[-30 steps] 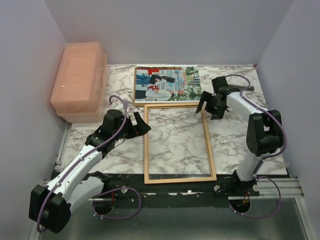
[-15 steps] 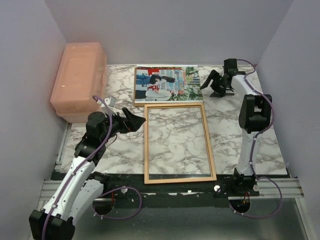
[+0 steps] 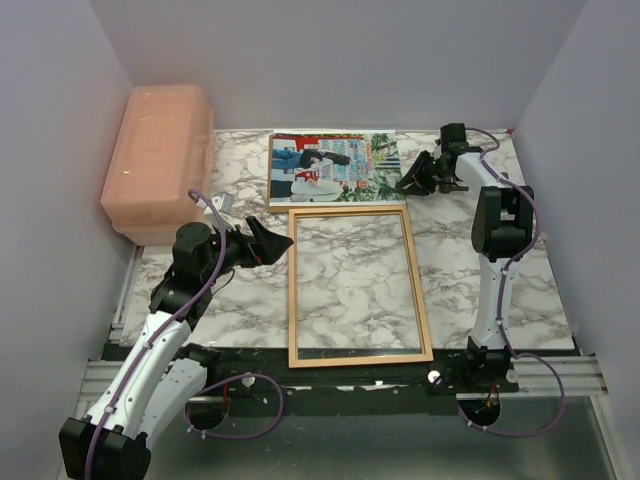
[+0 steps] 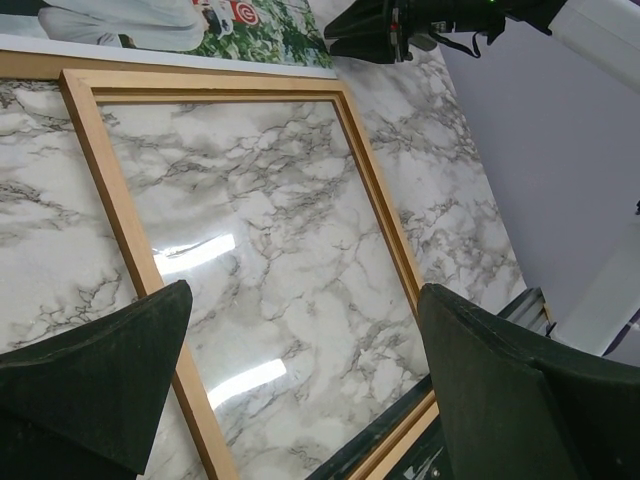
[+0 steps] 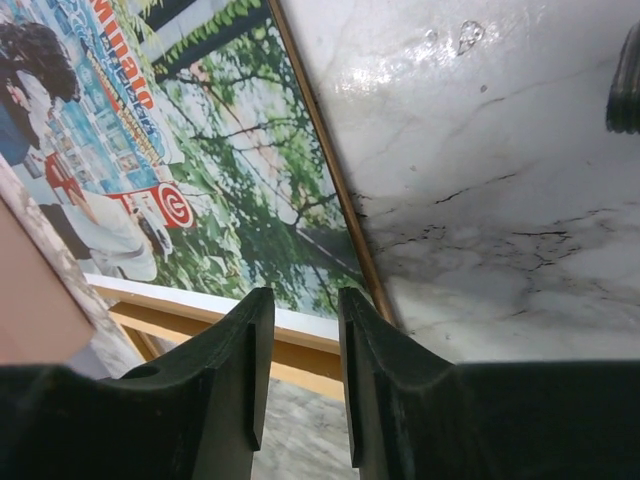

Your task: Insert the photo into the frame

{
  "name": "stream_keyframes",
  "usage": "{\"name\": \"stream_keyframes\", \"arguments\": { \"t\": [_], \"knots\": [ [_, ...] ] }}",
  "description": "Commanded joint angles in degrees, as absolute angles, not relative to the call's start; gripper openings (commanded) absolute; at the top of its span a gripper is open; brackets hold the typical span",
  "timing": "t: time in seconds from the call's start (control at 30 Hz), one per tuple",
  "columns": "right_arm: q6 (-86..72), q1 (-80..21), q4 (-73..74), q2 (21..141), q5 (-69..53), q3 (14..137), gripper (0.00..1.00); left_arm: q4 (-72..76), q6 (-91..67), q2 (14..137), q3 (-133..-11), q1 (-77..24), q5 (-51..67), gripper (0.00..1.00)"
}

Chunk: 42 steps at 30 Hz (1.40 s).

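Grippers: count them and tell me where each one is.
2. The left gripper hovers by the frame's left rail, near its far end; the right gripper is at the photo's near right corner. Neither is hidden.

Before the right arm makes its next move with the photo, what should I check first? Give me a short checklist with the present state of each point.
1. The photo lies flat on the marble table, beyond the frame: ok.
2. The frame has nothing lying inside it, only marble shows through: ok.
3. The right gripper is at the photo's near right corner: ok.
4. The photo's edge is between its fingers: cannot tell; the gap is narrow.
5. The left gripper is open, by the frame's left rail, clear of the photo: ok.
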<state>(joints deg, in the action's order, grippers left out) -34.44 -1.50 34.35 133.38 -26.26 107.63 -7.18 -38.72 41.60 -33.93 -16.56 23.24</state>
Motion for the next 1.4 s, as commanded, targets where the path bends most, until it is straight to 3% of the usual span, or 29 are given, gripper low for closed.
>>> {"name": "stream_keyframes", "arguments": {
  "t": [0.0, 0.43, 1.37],
  "knots": [
    [-35.41, -1.59, 34.03, 134.24, -29.92, 109.89, 0.37, -6.58, -37.66, 41.88, -33.73, -16.17, 25.13, 0.98],
    [-33.34, -1.61, 37.7, 134.13, -23.74, 110.27, 0.38, -6.26, -37.44, 43.74, -33.49, -16.09, 26.28, 0.99],
    [-32.5, -1.72, 37.13, 135.01, -25.53, 106.76, 0.42, -6.67, -36.73, 45.51, -32.88, -15.82, 26.89, 0.98]
  ]
}}
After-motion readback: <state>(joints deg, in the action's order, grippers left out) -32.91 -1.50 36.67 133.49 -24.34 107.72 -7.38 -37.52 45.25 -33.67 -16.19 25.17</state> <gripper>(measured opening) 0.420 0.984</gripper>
